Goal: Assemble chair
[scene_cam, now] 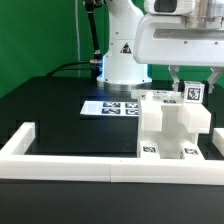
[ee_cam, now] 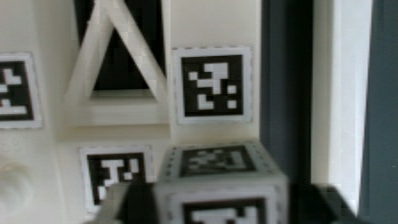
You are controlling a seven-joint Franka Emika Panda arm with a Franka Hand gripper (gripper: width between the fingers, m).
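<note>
Only exterior view shows marker board [scene_cam: 108, 106]; wrist view, claw [ee_cam: 217, 200] clamping tagged block [ee_cam: 221, 165]

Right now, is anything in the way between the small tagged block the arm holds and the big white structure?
Nothing visible is. The end effector is shut on the small tagged block, close by the white structure near its top, with no other object between them.

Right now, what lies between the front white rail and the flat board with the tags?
Nothing. Only bare black table lies between the rail and the marker board. The exterior view shows this.
</note>
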